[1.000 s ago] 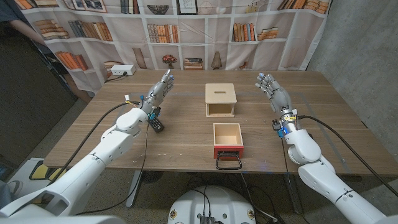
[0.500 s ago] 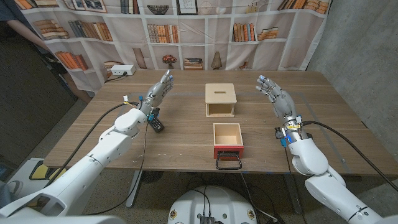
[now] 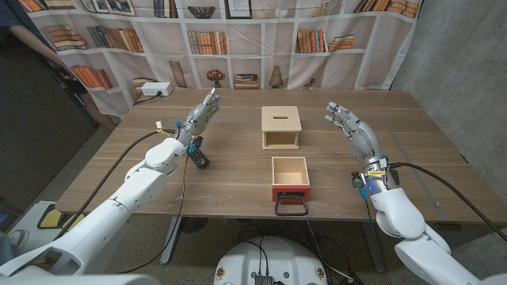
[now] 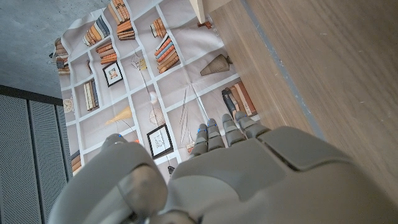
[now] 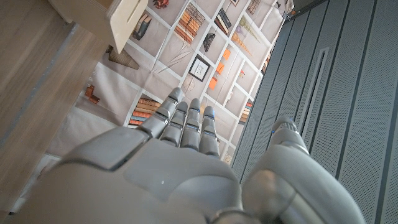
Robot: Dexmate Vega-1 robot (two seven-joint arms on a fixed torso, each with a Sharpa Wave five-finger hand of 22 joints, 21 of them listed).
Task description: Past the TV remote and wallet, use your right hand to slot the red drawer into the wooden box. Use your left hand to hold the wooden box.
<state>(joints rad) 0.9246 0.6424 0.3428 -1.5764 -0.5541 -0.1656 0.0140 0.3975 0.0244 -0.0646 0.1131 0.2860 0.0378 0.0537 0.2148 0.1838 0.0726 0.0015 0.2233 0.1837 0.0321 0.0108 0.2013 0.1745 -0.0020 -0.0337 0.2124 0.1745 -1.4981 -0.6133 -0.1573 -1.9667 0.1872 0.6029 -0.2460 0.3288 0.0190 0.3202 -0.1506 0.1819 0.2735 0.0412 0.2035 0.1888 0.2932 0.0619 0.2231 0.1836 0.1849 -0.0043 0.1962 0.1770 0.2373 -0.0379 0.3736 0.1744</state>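
Note:
The wooden box [image 3: 280, 127] stands at the table's middle, its open side facing the near edge. Just nearer lies the red drawer [image 3: 290, 178], wood-lined, with a black handle [image 3: 291, 207] at the table's front edge. A black TV remote [image 3: 195, 153] lies left of them, beside my left arm. My left hand [image 3: 202, 113] is raised, open, fingers stretched out, left of the box. My right hand [image 3: 350, 124] is raised and open, right of the box and the drawer. The box's corner [image 5: 122, 18] appears past my right hand [image 5: 155, 168] in the right wrist view. My left hand [image 4: 211, 174] has its fingers extended in its wrist view.
A bookshelf-printed curtain [image 3: 238, 39] hangs behind the table. A white power strip [image 3: 157, 90] sits at the far left corner. A person's arm [image 3: 32, 39] is at the upper left edge. Cables run along both arms.
My right hand has drawn back toward the near edge and slightly right. The left hand, box, drawer and remote have not moved.

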